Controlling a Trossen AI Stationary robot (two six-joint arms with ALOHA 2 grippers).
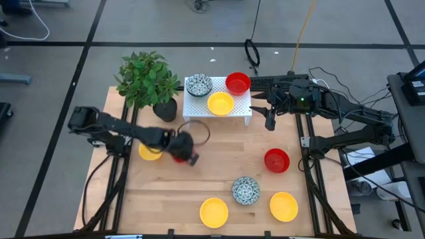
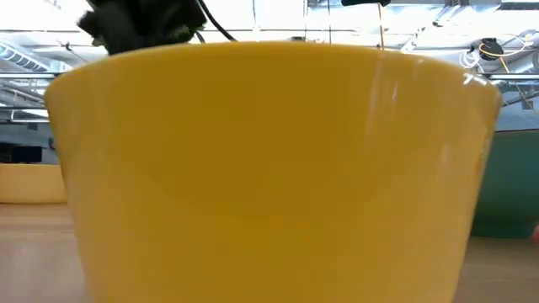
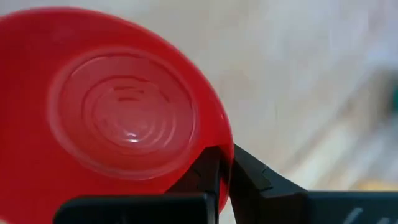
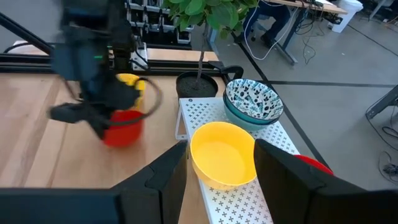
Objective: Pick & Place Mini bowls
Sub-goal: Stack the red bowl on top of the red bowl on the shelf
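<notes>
My left gripper (image 1: 184, 154) is near the middle left of the top-down picture, and it holds a red bowl (image 1: 179, 156) by its rim. In my left wrist picture the red bowl (image 3: 118, 112) fills most of the frame, and my two dark fingers (image 3: 208, 177) pinch its edge at the bottom middle. A yellow bowl (image 1: 150, 151) sits on the wooden table (image 1: 219, 179) just left of my left gripper.

My right gripper (image 1: 270, 114) is at the upper right of the top-down picture, just right of the white rack (image 1: 239, 109). Its fingers are spread apart and hold nothing. In my right wrist picture they stand wide on each side of a yellow bowl (image 4: 222, 152) on the rack.

On the rack sit a speckled bowl (image 1: 198, 85), a red bowl (image 1: 238, 83) and a yellow bowl (image 1: 220, 103). A green plant (image 1: 146, 76) in a black pot (image 1: 165, 109) stands left of the rack.

Lower right on the table are a red bowl (image 1: 277, 160), a speckled bowl (image 1: 246, 190) and two yellow bowls (image 1: 214, 212) (image 1: 283, 206).

In the low picture one yellow bowl (image 2: 269, 168) fills almost the whole frame.
</notes>
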